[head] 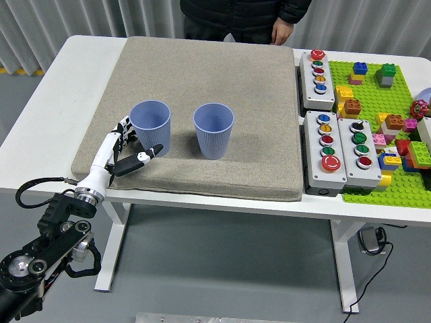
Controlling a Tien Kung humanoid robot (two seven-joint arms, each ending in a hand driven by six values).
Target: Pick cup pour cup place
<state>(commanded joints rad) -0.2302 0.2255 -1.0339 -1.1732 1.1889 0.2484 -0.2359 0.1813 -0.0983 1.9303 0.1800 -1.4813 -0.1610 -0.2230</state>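
Cup (151,128) stands upright at the mat's (256,101) near left; left hand (124,149) spread beside it, holding nothing. A glancing thumb could tip it toward the second cup (213,130).

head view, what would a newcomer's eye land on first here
Two blue cups stand side by side on the grey mat: the left cup and the right cup. The left hand reaches in from the lower left, fingers spread around the left cup's base, not closed on it. At the far right, bright bricks crowd a green plate beside the button boxes.
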